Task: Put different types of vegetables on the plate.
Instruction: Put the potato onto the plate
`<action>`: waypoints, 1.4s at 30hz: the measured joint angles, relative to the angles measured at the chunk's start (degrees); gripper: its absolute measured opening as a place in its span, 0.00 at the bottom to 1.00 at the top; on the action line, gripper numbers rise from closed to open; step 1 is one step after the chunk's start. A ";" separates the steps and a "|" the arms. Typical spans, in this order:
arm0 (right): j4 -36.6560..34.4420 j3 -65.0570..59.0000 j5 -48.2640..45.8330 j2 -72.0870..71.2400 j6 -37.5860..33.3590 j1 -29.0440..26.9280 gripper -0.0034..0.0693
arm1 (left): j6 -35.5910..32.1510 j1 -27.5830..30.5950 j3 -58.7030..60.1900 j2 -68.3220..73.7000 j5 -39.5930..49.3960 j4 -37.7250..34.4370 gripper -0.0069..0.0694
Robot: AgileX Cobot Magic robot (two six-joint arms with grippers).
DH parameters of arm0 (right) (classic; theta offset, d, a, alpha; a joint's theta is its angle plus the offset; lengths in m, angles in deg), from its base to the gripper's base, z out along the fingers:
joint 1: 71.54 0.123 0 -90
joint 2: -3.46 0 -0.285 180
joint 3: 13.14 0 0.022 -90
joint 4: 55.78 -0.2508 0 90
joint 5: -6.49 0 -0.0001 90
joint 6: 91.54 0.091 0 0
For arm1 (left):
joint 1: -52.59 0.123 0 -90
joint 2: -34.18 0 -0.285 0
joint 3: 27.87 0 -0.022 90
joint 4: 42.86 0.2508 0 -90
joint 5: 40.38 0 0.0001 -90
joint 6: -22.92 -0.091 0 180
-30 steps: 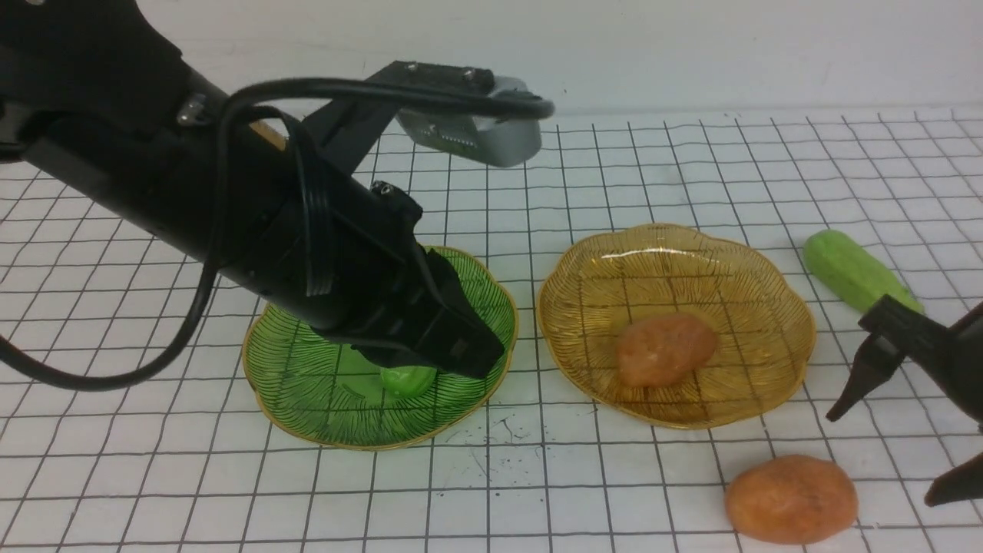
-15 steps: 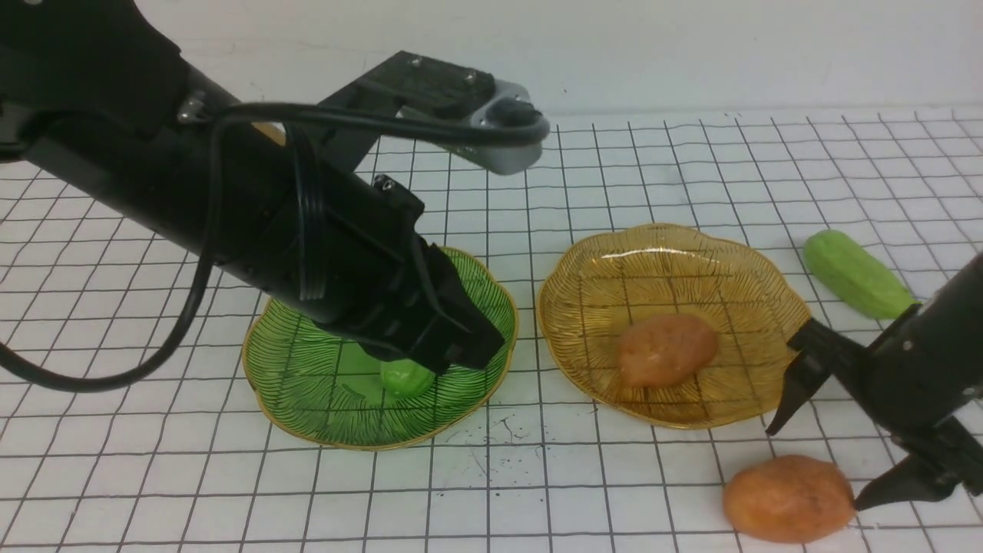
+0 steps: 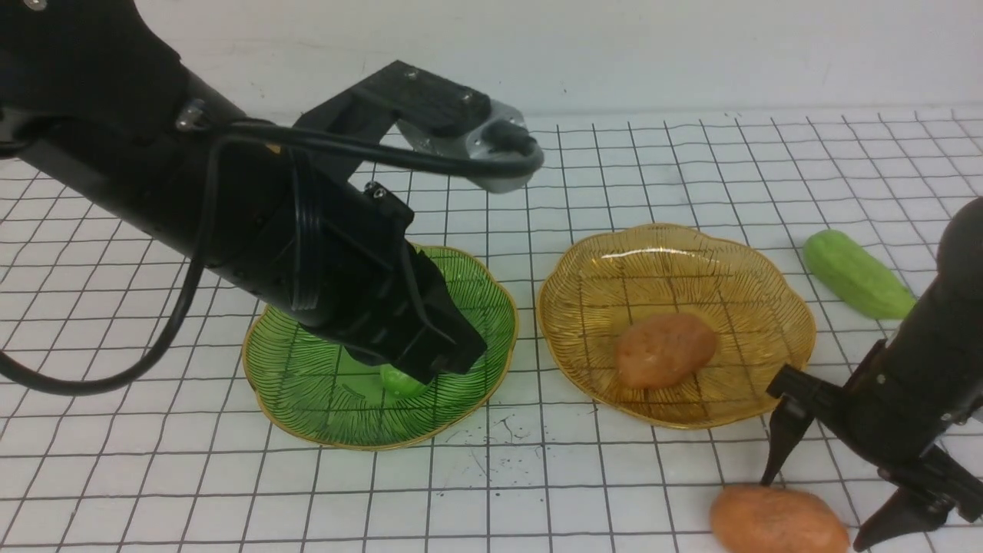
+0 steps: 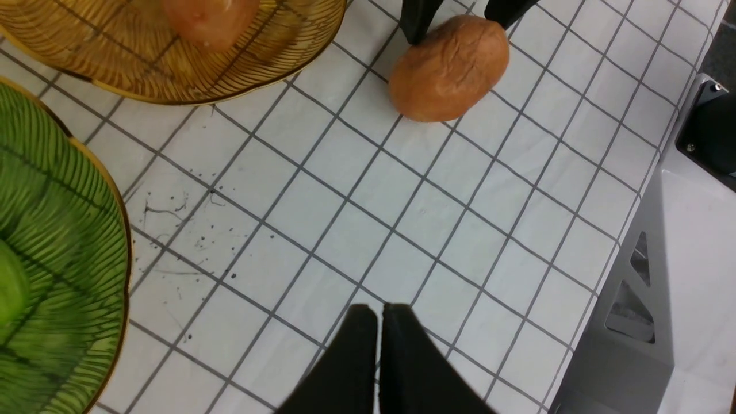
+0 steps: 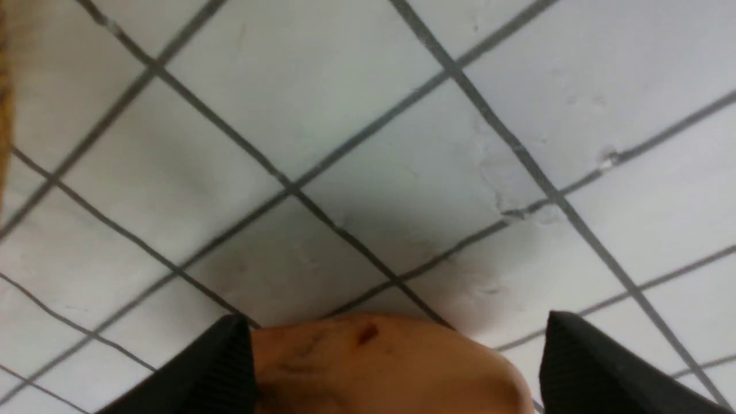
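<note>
- The left arm (image 3: pixel 192 192) slanted down and forward from the upper left.
- The left tool (image 3: pixel 459 359) pointed downward, its two fingers (image 4: pixel 356 345) pressed flat together.
- The right arm (image 3: pixel 933 346) stood steeply at the near right.
- The right tool (image 3: pixel 818 508) pointed down, its jaws spread wide apart.

A plain white wall (image 3: pixel 691 46) stands at the back, bare and faintly scuffed, and meets the surface (image 3: pixel 115 476) in a straight line. The surface is covered by a white cloth (image 3: pixel 614 153) ruled in a thin dark grid of squares. Small black ink specks (image 3: pixel 491 438) and scratchy pen marks stain its near middle. The light is soft and even, leaving only faint grey shadows. Beyond the cloth's near edge shows a pale grey metal panel (image 4: pixel 632 322) with cut-outs.
</note>
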 joint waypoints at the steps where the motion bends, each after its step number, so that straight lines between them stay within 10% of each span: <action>1: 0.11 0.00 -0.16 0.00 0.00 0.07 0.84 | 0.00 0.00 0.00 0.00 0.00 0.00 0.08; 11: 2.96 0.00 -1.04 0.00 -0.42 2.82 0.12 | 0.19 0.00 0.00 0.00 0.00 0.00 0.08; 19: 5.16 2.91 1.72 -1.31 -6.63 3.06 0.03 | 0.24 0.00 0.00 0.00 0.25 0.05 0.08; 29: 6.90 9.74 -4.79 -11.51 -29.81 8.13 0.07 | 0.24 0.00 0.00 0.00 1.14 0.52 0.08; 42: 20.11 2.56 -5.73 -12.99 -40.82 25.82 0.84 | 0.24 0.00 0.00 0.00 2.76 0.59 0.08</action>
